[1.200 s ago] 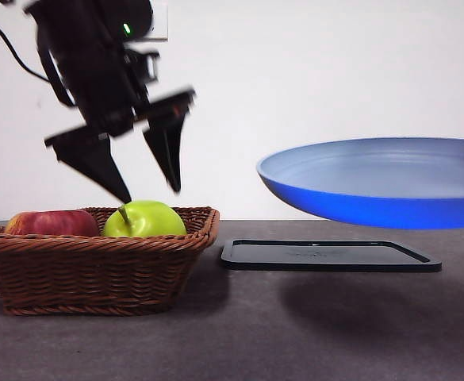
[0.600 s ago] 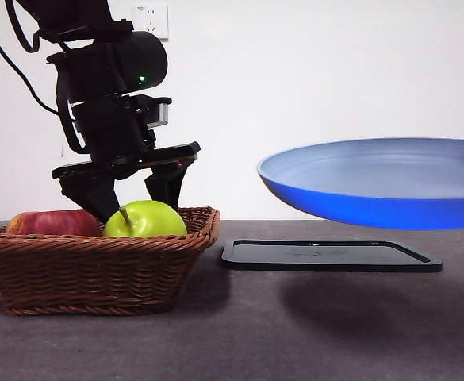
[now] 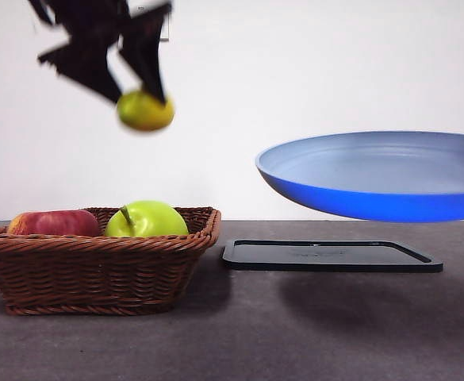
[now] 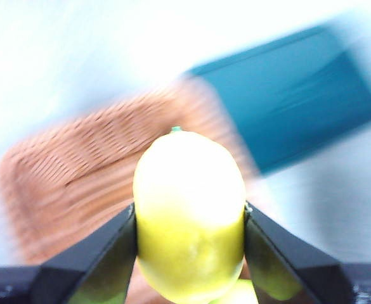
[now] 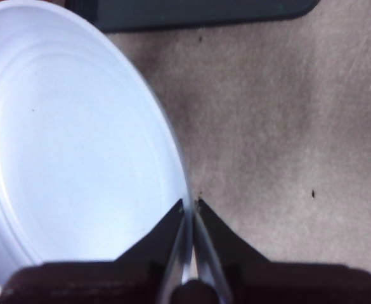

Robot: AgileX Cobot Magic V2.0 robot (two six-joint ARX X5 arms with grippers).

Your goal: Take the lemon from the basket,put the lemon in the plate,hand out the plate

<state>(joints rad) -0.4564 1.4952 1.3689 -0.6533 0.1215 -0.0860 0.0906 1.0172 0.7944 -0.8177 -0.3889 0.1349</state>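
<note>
Left hand [image 3: 136, 91] grips the lemon [image 3: 145, 111] between its two black jaws, high above the basket [image 3: 97, 266] and clear of it; its wrist view shows the jaws pressed against both sides of the fruit [image 4: 189, 215]. Down in the wicker basket on the worktop [image 3: 295, 333] lie a green apple [image 3: 146, 219] and a red apple [image 3: 53, 223]. Right hand [image 5: 190, 206] is clamped on the rim of the light-blue plate [image 3: 374, 178], holding it in the air above a flat black tray [image 3: 331, 255] beside the basket.
</note>
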